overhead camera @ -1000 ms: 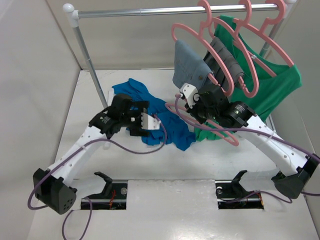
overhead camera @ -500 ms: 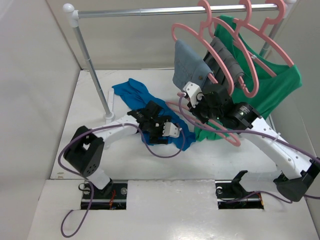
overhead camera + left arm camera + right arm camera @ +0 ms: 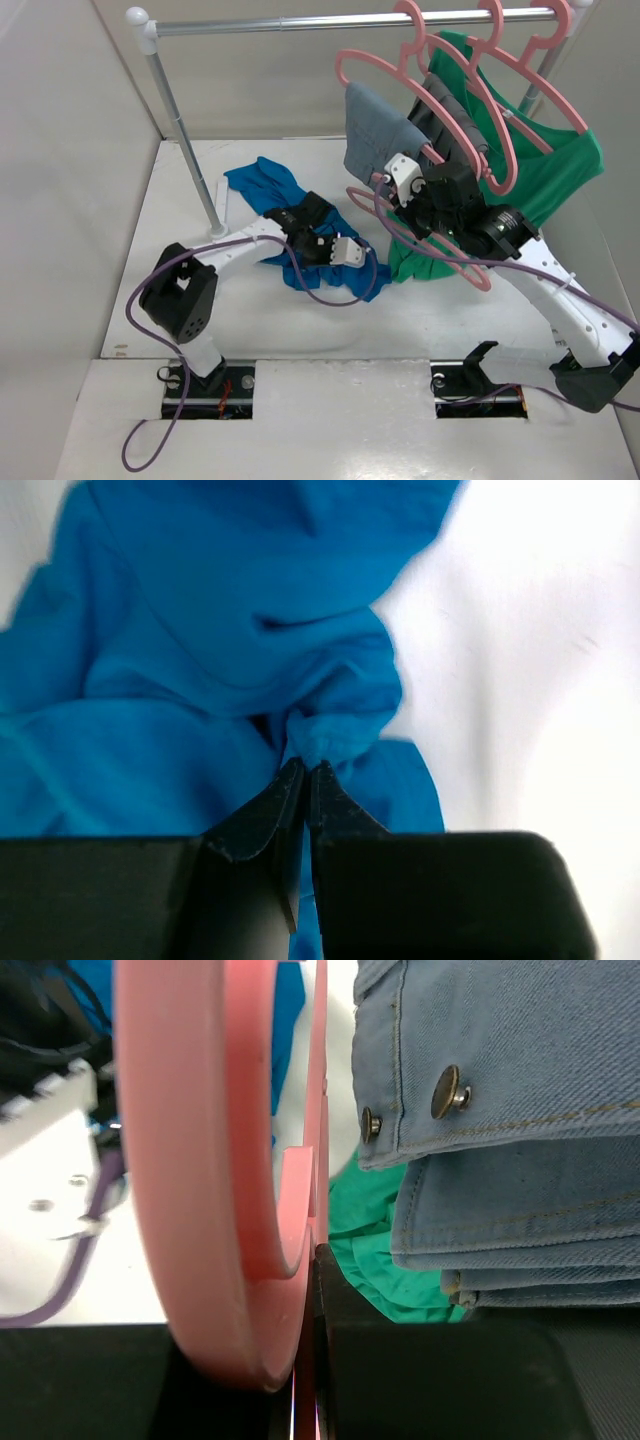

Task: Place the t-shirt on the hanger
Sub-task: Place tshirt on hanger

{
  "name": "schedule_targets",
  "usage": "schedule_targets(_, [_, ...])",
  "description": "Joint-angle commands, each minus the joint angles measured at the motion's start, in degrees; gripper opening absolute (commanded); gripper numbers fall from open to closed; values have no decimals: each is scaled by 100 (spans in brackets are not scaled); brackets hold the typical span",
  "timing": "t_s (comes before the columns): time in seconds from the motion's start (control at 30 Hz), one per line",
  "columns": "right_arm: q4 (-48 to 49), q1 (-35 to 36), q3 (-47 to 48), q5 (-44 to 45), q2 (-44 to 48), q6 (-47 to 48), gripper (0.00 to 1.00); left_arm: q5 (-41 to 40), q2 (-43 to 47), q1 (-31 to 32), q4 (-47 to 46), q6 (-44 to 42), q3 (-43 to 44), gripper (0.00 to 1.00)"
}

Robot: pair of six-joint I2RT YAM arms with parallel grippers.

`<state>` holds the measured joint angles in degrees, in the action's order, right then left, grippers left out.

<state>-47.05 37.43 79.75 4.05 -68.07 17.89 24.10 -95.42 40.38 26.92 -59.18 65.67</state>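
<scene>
Both pincers are occupied: the left gripper [image 3: 305, 785] is pinched together on a bunched fold of the t-shirt [image 3: 220, 600], which lies crumpled on the table [image 3: 300, 330], seemingly to raise an edge. The right gripper [image 3: 312, 1300] clamps the hanger [image 3: 180, 1160] aloft beside the hung denim trousers [image 3: 500, 1080], probably so the cloth can be drawn onto it.
</scene>
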Motion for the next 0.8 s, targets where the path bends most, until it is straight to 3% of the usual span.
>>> schedule_targets(0.0, [319,-34,67,-80,84,109,0,680,383,-74,1912,-861,963,0])
schedule_targets(0.13, [319,-34,191,-133,31,224,0,1342,831,-127,3729,-2471,1808,0])
schedule_targets(0.2, [319,-34,314,-133,-30,285,0,1806,964,-127,3733,-2564,2151,0])
schedule_targets(0.3, [319,-87,559,-133,-162,285,0,2212,903,-65,2865,-1915,2590,0])
schedule_targets(0.4, [144,-148,796,-81,-293,285,0,2450,378,-65,2670,-1764,3151,0])
schedule_targets(0.57, [205,-148,797,33,-346,285,0,2417,-634,-750,2030,-1247,3303,0])
schedule_targets(0.77, [257,-148,797,34,-452,285,0,1607,-1524,-1031,667,-113,3497,20])
